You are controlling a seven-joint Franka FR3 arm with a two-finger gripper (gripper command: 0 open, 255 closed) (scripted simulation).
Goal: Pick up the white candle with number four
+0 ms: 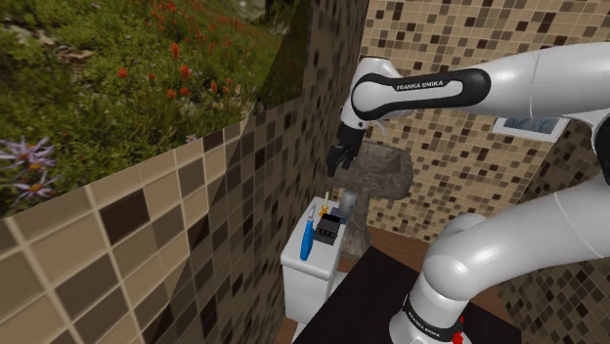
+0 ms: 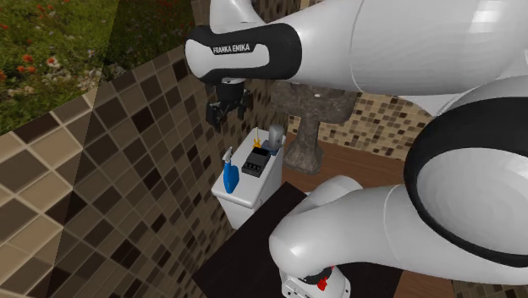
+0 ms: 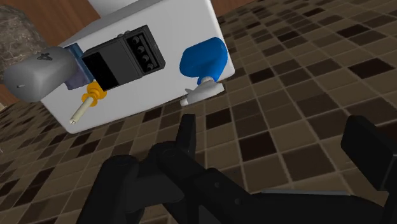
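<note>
Your claw (image 3: 277,137) hangs with its two fingers spread and nothing between them, up in the air beside the tiled wall (image 3: 299,83). In the shoulder view it sits above the white tank (image 1: 298,269) that carries the things, well apart from all of them.

The thing you want is, by my reading, the pale grey rounded candle (image 3: 35,75) at one end of the tank top. It has a small dark mark on its crown, but no numeral can be made out from here. It stands just beside a black box (image 3: 124,57). At the other end of the lid stands a blue bottle (image 3: 203,58). A thin cream stick with an orange collar (image 3: 86,105) stands upright near the candle's end.

As for progress, you are at the very start. Nothing is grasped and no contact is made. All of the work is left: bring the claw over the far end of the tank, past the black box, line the fingers up either side of the grey candle, come down, pinch it and lift.
</note>
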